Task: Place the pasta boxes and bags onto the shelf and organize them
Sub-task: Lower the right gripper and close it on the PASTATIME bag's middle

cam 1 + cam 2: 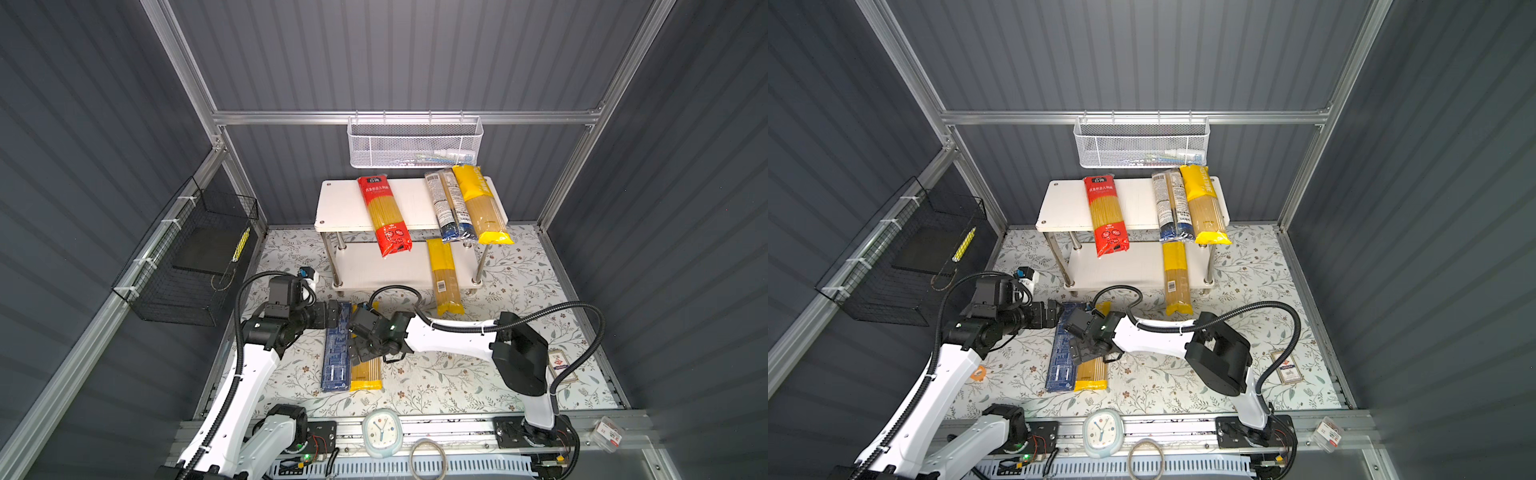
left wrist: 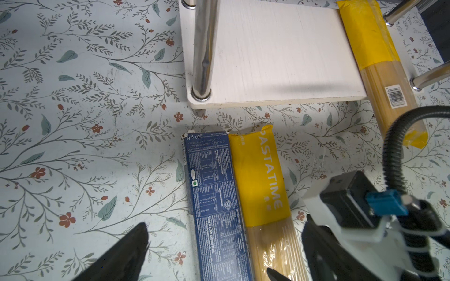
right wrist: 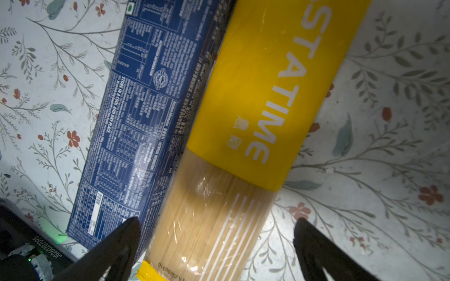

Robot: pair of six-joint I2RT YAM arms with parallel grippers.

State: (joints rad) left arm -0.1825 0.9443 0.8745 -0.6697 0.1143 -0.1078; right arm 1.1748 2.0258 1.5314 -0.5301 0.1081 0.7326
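The location is a robotics laboratory test cell. An aluminium profile frame carries dark grey corrugated wall panels. The left arm and right arm are mounted on a metal rail along the front edge of the floral mat, with bare electronics and loose wiring beside their bases. White cable ties fix the black wire basket to the frame.

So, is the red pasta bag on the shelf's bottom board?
No, the red bag lies across the top board of the shelf, its end overhanging the front edge.
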